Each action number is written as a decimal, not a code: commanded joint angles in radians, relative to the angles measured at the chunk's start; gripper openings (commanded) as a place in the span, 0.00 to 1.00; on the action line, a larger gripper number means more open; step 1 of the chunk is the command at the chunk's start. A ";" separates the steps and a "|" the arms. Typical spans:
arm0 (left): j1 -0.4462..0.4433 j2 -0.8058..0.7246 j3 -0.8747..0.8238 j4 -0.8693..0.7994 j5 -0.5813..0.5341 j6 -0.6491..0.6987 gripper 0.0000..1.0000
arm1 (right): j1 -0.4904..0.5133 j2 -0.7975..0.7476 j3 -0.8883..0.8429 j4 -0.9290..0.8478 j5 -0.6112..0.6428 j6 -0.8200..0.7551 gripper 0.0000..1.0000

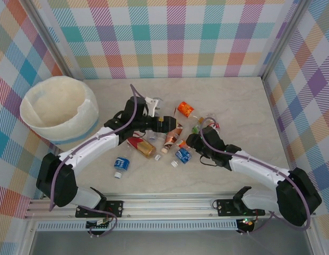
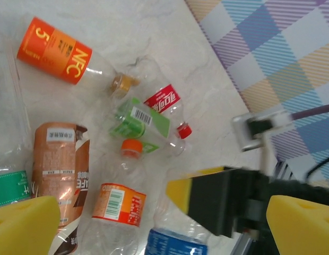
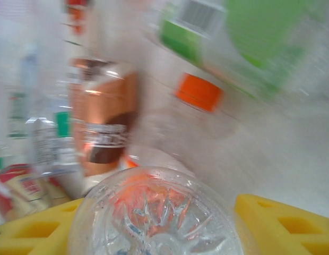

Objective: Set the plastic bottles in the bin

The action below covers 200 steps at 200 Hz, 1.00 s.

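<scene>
left pincer wide open, right pincer clamped on clear bottle

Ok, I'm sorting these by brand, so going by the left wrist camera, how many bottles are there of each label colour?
Orange-label bottles: 2
Green-label bottles: 2
Red-label bottle: 1
Brown-label bottle: 1
Blue-label bottle: 1
Total: 7
</scene>
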State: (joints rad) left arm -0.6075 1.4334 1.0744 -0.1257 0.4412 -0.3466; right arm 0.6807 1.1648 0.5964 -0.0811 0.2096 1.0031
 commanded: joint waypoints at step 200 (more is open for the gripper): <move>-0.219 0.022 -0.018 -0.062 -0.173 0.200 0.84 | 0.006 0.020 0.194 0.403 -0.236 -0.310 0.65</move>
State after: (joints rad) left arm -0.8177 1.4528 1.0458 -0.1726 0.2420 -0.1772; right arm 0.6670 1.1904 0.7403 0.2413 0.0681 0.7300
